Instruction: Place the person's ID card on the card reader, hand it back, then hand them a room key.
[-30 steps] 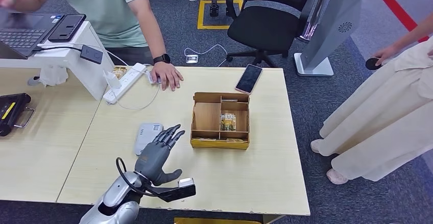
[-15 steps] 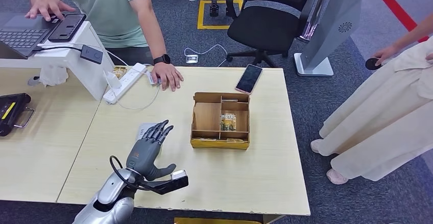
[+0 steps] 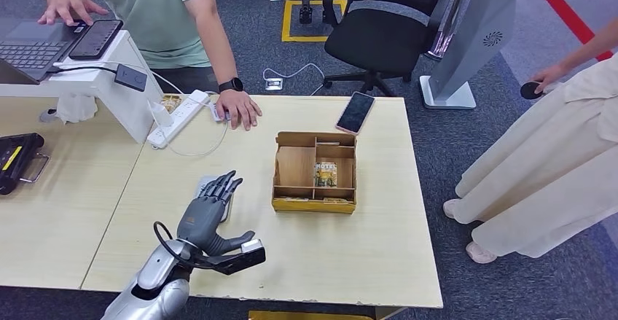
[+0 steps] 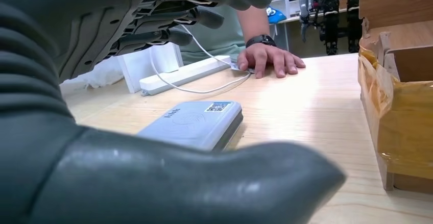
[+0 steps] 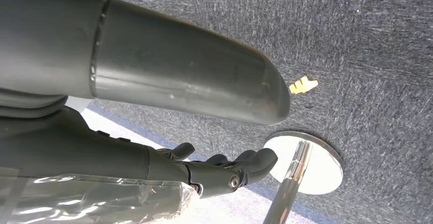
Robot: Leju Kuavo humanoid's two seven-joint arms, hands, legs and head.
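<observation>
Left hand [image 3: 208,214], fingers spread and holding nothing, hovers over the card reader [image 4: 194,123] on the counter [image 3: 350,247]. Right hand [image 5: 224,170] hangs empty, fingers loosely curled. No ID card is discernible. Room key [image 3: 325,173] stands in the box [image 3: 295,167]: likely thin, stiff, slippery; pinch its edges.
</observation>
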